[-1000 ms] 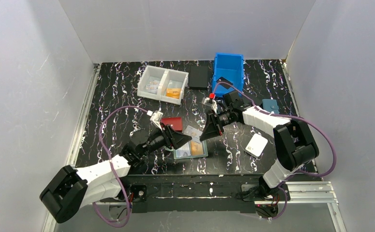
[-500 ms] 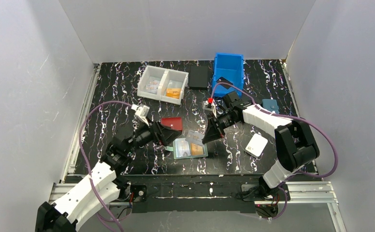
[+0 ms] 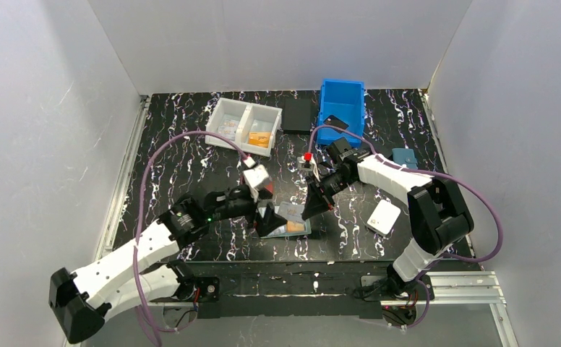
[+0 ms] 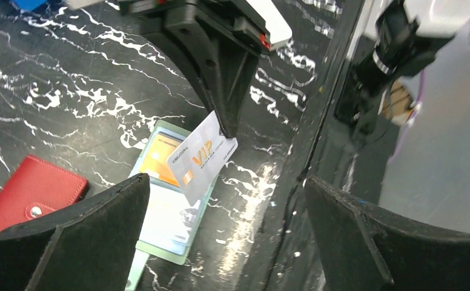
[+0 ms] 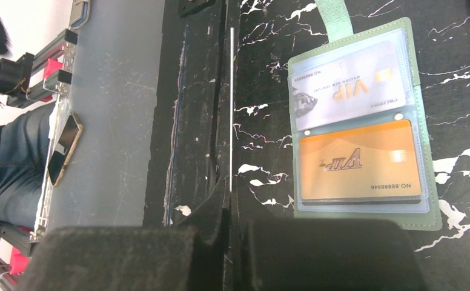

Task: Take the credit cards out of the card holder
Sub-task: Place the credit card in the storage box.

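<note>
a: entry one, starting at the left of my overhead feed?
b: white divided tray (image 3: 243, 126), at the back of the black marbled table (image 3: 169, 166). entry two, red wallet (image 4: 29, 200): closed, flat, just left of the card holder.

a: left gripper?
b: left gripper (image 3: 269, 219): jaws spread wide, nothing between them, set at the holder's left side. it is well above the table.

a: card holder?
b: card holder (image 4: 163, 227): sage green, lying open and flat near the front edge, between the two grippers. i count an orange card (image 5: 360, 162) in one clear pocket and a silver card (image 5: 347, 85) in the pocket beside it.

a: any card out?
b: one. second silver card (image 4: 199, 159), marked vip, tilted in the air just above the holder. the right gripper (image 4: 226, 124) has its fingers pressed together on the upper corner. my right wrist feed shows this card edge-on only.

a: further right?
b: black pad (image 3: 298, 116) and blue bin (image 3: 343, 101), side by side at the back. white wallet (image 3: 384, 217), right of the right gripper and apart from it. small teal wallet (image 3: 405, 157), nearest the right wall.
</note>
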You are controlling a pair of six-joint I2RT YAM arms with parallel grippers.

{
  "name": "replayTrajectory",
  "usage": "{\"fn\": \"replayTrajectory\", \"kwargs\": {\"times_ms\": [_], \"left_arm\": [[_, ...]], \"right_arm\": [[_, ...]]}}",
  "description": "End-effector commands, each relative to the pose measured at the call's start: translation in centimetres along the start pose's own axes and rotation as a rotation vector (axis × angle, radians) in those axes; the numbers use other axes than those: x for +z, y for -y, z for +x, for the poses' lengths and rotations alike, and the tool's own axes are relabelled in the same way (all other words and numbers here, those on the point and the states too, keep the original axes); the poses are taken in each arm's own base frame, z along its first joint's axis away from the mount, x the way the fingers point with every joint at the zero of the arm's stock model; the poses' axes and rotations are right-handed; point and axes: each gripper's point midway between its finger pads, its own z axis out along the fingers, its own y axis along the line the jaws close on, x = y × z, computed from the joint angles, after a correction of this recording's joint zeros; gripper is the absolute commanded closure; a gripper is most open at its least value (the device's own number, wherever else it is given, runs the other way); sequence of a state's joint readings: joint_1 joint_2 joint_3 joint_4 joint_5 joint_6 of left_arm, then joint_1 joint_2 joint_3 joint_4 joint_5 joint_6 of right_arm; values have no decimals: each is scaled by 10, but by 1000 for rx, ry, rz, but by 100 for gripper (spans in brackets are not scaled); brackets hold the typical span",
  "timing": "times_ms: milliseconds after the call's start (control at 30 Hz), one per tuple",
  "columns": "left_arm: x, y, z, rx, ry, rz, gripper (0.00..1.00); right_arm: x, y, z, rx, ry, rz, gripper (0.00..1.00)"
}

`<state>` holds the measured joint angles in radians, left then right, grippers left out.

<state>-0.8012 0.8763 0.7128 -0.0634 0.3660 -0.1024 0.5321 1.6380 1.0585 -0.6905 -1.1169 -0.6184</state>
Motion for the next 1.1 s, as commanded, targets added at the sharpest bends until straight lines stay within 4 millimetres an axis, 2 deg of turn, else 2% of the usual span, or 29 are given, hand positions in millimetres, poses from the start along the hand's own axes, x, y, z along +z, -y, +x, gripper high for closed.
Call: {"fn": "replayTrajectory", "kwargs": {"times_ms": [0,200,400,733,1067], "left_arm": [[11,1,5,371,-76,2,2],[19,6,5,575,-79,71,2],[36,15,9,601,-102,166,6],[59,16,20,518,-145,196,23],[70,13,34,450,-250,211,52]], "right_arm": [[0,-4,-7,-44,-13,-15,99],[0,-5,-7,-50,-18,-20,99],[3,-7,-5,-54,-31,-30,99],[3,-6,-4,-76,-48,-12,99],[4,-4,-2,-100,-65,12,99]]}}
